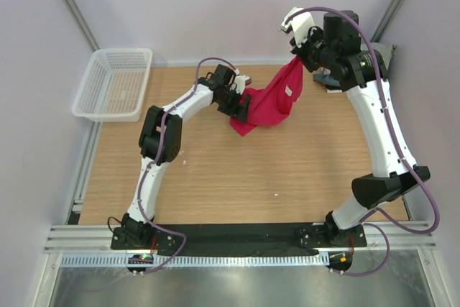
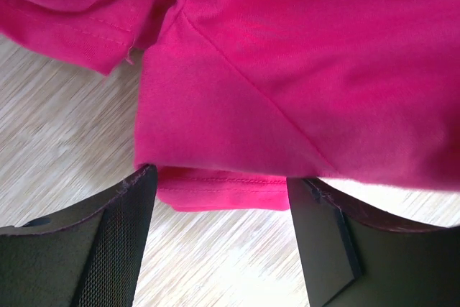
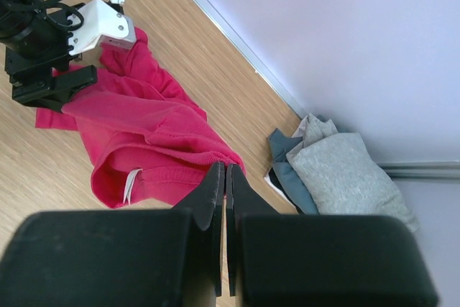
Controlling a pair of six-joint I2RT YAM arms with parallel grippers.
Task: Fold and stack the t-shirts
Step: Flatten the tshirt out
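One crimson-pink t-shirt point(image 1: 277, 100) hangs from right jaws, hem between left jaws.

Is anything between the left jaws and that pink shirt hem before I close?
Nothing visible does. The crimson-pink t-shirt has its hem right at the tips of the left gripper, whose jaws are open, with only the table under it. The right gripper grips the shirt's far end, away from that gap.

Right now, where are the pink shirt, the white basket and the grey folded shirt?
pink shirt point(image 1: 277, 102), top view, middle of the cloth.
white basket point(image 1: 115, 90), top view, its bare mesh floor.
grey folded shirt point(image 3: 345, 170), right wrist view, its top face.
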